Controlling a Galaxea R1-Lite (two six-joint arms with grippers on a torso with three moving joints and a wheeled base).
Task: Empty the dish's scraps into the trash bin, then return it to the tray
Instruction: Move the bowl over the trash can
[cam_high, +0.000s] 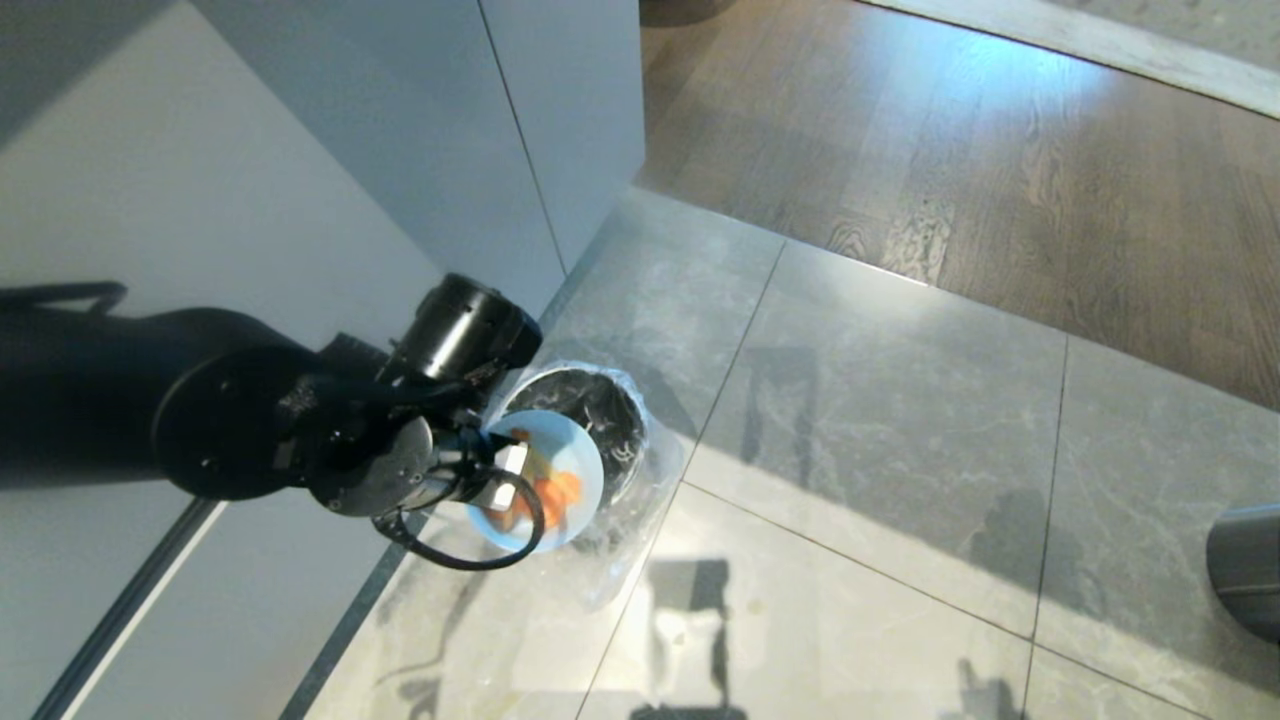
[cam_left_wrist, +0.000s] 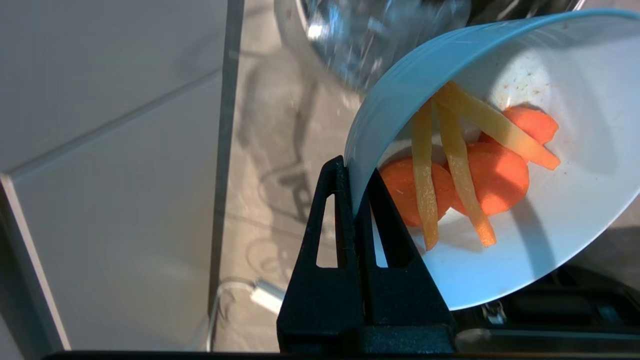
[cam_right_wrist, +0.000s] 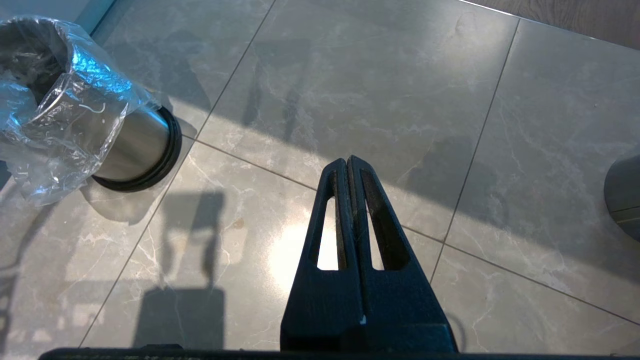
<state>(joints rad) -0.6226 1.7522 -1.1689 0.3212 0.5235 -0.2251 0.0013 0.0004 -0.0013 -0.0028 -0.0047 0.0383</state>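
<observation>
My left end effector (cam_left_wrist: 356, 170) is clenched on the rim of the dish (cam_high: 545, 480), one finger inside the wall and one outside, so the thin edge is pinched between them. The dish is held off the floor and roughly upright, its mouth facing up; in the head view it overlaps the near side of the trash bin (cam_high: 590, 420), which stands on the grey tiled floor (cam_high: 880, 420) close to the white cabinet front (cam_high: 330, 150). I judge the rim pinch was chosen because it leaves the bowl's mouth unobstructed for pouring. The scraps (cam_left_wrist: 465, 170), orange carrot slices with pale yellow sticks lying across them, are inside the dish, resting on its bottom; none have dropped, so the emptying step is in hand and not done. The clear liner (cam_right_wrist: 65, 100) is draped loosely over the bin's rim and billows outward, so the lower edge of the dish could catch it. The cabinet hems in the bin on one side; toward the wooden flooring (cam_high: 1000, 150) the tiles offer open room. My right end effector (cam_right_wrist: 348, 165) is idle, fingers pressed together on nothing, above bare tile and well apart from the bin. The tray is not in view.
</observation>
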